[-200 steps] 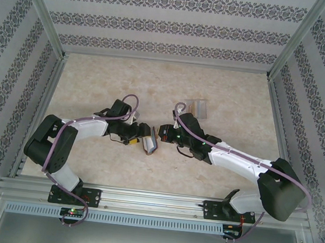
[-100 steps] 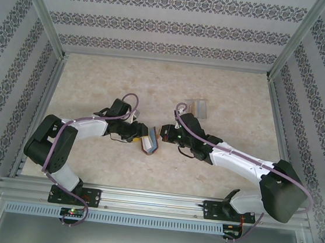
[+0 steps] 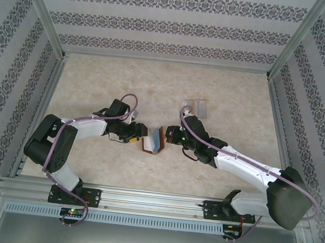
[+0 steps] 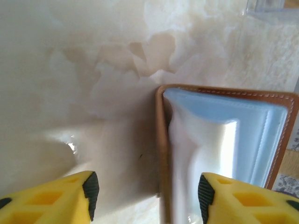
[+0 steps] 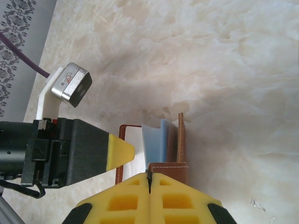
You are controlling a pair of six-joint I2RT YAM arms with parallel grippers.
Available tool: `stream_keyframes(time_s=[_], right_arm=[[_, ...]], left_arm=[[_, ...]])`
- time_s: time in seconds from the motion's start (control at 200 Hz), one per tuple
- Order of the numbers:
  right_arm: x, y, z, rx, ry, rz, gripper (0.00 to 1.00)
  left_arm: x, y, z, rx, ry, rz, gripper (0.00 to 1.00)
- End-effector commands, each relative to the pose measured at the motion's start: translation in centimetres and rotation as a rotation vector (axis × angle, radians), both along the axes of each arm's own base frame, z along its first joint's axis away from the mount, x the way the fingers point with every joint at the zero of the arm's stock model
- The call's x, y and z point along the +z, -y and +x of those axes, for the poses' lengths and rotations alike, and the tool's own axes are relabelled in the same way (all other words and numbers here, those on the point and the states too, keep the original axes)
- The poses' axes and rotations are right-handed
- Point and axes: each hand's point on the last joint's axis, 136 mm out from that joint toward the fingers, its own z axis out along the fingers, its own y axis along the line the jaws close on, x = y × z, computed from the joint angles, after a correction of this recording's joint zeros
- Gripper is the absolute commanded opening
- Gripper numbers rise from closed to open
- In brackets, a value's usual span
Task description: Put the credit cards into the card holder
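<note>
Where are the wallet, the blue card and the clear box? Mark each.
wallet (image 5: 181,140): right wrist view, on its upright brown flap.
blue card (image 5: 152,142): right wrist view, on its face.
clear box (image 3: 200,108): top view, on its middle.

Overhead view bright, even, sharp; soft faint shadows under arms (image 3: 91,126) on pale table (image 3: 231,88). Left wrist view blurry close up; white glare washes out card holder (image 4: 161,140) inside; yellow fingertips (image 4: 56,200) unfocused. Right wrist view clear, mild shadow beside card holder.
</note>
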Motion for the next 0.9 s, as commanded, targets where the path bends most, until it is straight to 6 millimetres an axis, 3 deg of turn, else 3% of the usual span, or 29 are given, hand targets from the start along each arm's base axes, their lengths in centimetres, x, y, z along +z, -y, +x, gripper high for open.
stream_keyframes(time_s=[0.0, 0.155, 0.23, 0.315, 0.694, 0.894], right_arm=[[-1.0, 1.0, 0.3, -0.03, 0.003, -0.04, 0.0], [-1.5, 1.1, 0.2, -0.032, -0.002, -0.041, 0.0], [-1.4, 1.0, 0.2, -0.03, -0.001, -0.04, 0.0], [-0.9, 0.7, 0.3, -0.026, 0.002, -0.024, 0.0], [2.1, -1.2, 0.3, 0.015, 0.037, 0.03, 0.0], [2.0, -1.7, 0.3, 0.018, 0.024, 0.039, 0.0]], left_arm=[[0.9, 0.0, 0.0, -0.002, 0.034, -0.041, 0.71], [2.7, -0.4, 0.1, 0.048, 0.099, -0.1, 0.76], [3.9, -0.1, 0.4, 0.055, 0.132, -0.145, 0.86], [4.7, 0.3, 0.6, 0.052, 0.142, -0.18, 0.9], [3.4, 1.7, 1.1, 0.025, 0.084, -0.202, 0.94], [3.1, 2.2, 1.2, 0.009, 0.077, -0.193, 0.9]])
